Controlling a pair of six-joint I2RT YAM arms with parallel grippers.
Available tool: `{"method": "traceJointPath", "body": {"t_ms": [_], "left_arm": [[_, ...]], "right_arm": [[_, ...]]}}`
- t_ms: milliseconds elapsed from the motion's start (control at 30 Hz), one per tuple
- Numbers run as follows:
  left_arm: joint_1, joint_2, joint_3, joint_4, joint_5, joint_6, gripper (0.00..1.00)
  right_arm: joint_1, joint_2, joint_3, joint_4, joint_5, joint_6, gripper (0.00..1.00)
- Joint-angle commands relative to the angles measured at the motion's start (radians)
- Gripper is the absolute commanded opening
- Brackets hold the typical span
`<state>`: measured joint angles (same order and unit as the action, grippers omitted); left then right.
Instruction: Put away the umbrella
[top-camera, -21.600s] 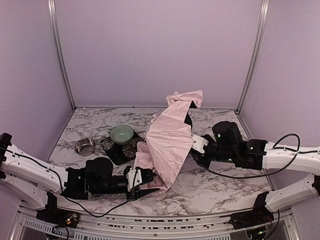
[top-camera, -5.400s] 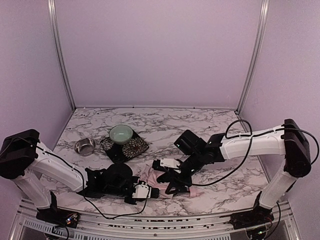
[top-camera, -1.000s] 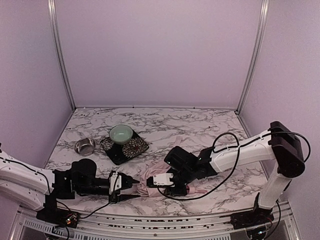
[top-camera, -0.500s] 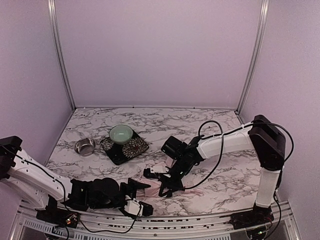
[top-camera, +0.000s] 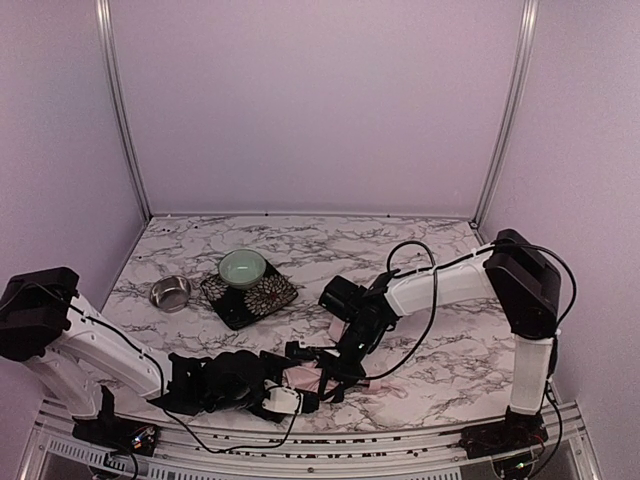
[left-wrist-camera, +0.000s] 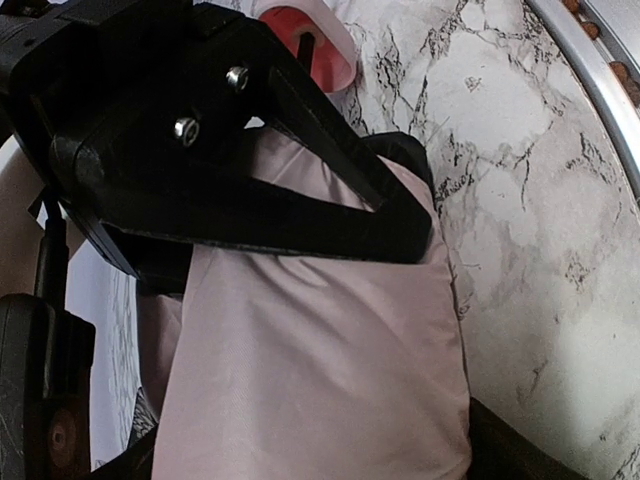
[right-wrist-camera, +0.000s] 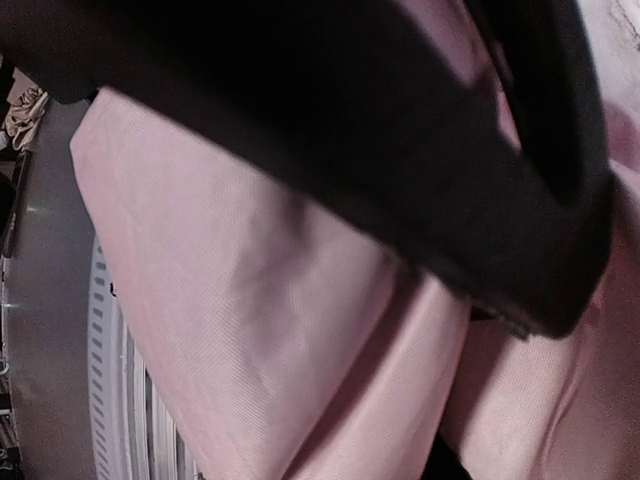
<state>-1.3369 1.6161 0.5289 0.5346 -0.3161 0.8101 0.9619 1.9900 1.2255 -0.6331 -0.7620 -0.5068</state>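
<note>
While both arms worked low at the table's near edge, the umbrella (top-camera: 298, 376) lay collapsed on the marble in front of the mat (top-camera: 272, 296), slightly to its right and well apart from it. It was a loose pink bundle, not yet strapped.

Left gripper (top-camera: 300, 398): jaws wide apart, straddling the bundle on the side nearer the mat. Pink fabric filled the gap, and nothing looked clamped. Right gripper (top-camera: 318, 368): nearly closed, pinching a fold of fabric farther from the mat.

Judged step: gathering the canopy tight so the strap can go round it. The task seemed well along, with the closing wrap left to do.

Notes for doing it well:
- Right pinch should act as the anchor, so the bundle cannot roll.
- Left jaws should come down square across the whole bundle, not on one loose flap.
- Press the folds flat toward the shaft before closing.
- Strap position not visible, so locate it first.
- Slack fabric may spring open on release.
</note>
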Motion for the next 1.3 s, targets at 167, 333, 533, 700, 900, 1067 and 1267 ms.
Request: {"method": "traceJointPath", "body": {"t_ms": [167,333,533,700,900,1067,1267], "left_arm": [[0.028,0.055,0.069,-0.196,0.103,-0.167,0.41],[0.032,0.031,0.054,-0.244,0.217,-0.214,0.16],[0.058,0.087,0.145,-0.47,0.318,-0.312,0.0],[0.089,0.14,0.199,-0.589,0.4,-0.371,0.0],[0.155,0.186,0.264,-0.662,0.531,-0.427,0.0],[0.235,0.212,0.294,-0.689,0.694,-0.478,0.0],[0.281,0.239,0.329,-0.744,0.84,-0.502,0.0]], "right_arm": [[-0.003,0.044,-0.023,-0.094,0.099,0.066,0.24],[-0.041,-0.042,-0.039,0.0,0.136,0.118,0.42],[-0.042,-0.217,-0.118,0.136,0.172,0.133,0.57],[-0.041,-0.399,-0.228,0.24,0.236,0.143,0.61],[-0.04,-0.63,-0.376,0.374,0.368,0.157,0.62],[0.103,-0.808,-0.555,0.537,0.571,0.052,0.6],[0.323,-0.791,-0.653,0.707,0.897,-0.066,0.64]]}}
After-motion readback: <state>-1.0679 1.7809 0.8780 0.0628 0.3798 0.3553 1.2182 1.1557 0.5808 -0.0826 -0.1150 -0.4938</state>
